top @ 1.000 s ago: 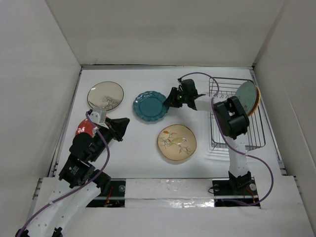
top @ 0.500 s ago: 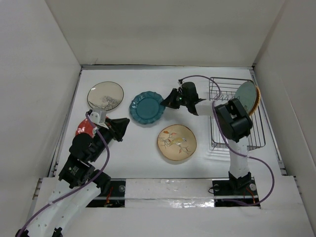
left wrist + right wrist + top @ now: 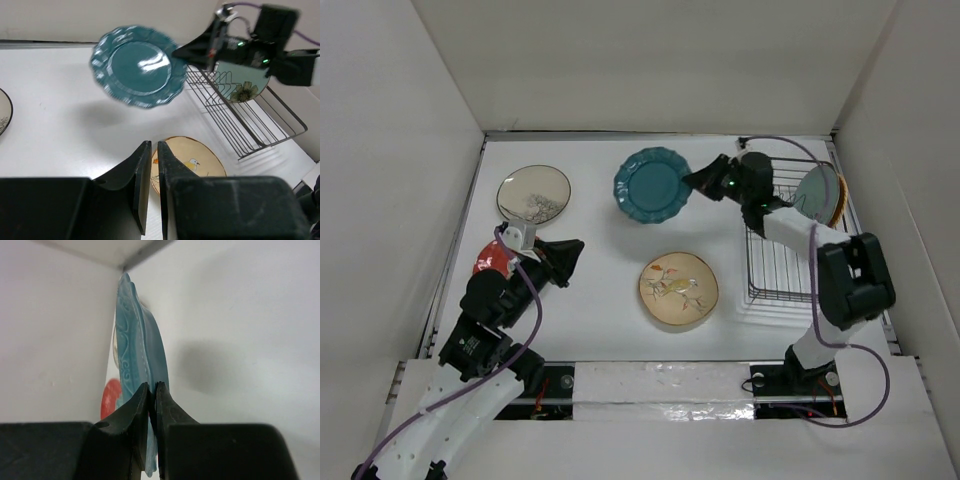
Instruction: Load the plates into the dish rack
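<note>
Red plate (image 3: 486,262): flat on tabletop (image 3: 600,310), far left, partly hidden under left arm.
Cream speckled plate (image 3: 534,193): flat, beyond the red one.
Left hand (image 3: 154,144): fingers almost pressed together, nothing between them.
Dark teal scalloped plate (image 3: 652,185): raised off the tabletop, tilted on edge, right rim pinched by right hand (image 3: 692,182).
Tan floral plate (image 3: 679,291): flat, near centre.
Dish rack (image 3: 790,272): right side. Holds pale aqua flower plate (image 3: 816,190) upright at far end, with orange plate (image 3: 839,203) just behind.
</note>
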### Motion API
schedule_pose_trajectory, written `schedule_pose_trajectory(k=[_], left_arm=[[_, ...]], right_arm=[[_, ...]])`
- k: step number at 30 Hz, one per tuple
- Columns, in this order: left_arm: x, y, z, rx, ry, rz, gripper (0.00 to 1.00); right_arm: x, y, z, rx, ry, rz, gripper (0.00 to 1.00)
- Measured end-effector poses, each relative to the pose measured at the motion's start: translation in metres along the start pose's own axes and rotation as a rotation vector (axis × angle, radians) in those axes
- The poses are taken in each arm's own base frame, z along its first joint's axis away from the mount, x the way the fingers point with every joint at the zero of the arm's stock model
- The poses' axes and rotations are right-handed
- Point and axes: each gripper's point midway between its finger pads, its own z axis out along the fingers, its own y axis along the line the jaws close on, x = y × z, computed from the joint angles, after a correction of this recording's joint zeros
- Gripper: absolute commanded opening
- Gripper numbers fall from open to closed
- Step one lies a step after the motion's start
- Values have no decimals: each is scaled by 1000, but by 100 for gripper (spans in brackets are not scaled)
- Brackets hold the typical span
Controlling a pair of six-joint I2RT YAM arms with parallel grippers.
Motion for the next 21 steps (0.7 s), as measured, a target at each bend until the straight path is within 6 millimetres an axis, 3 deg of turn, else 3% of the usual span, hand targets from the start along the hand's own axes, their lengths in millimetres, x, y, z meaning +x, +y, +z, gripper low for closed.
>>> schedule_pose_trajectory(k=[3, 6, 10, 13, 15, 21], left_arm=[[-2, -2, -2, 8, -8, 0, 9], [-6, -4, -6, 15, -28, 1, 8], [-10, -9, -11, 41, -44, 1, 9], [-15, -11, -17, 49, -69, 0, 9], [-17, -14, -19, 59, -77, 0, 9], [-15, -20, -20, 87, -68, -2, 9]], right_arm=[[-56, 1, -51, 63, -147, -40, 0], [-115, 5, -116, 155, -329, -116, 0], [-175, 4, -198, 305, -519, -203, 0], [-199, 3, -246, 447, -594, -279, 0], [-207, 4, -268, 531, -607, -327, 0], [-220, -7, -294, 736, -566, -433, 0]])
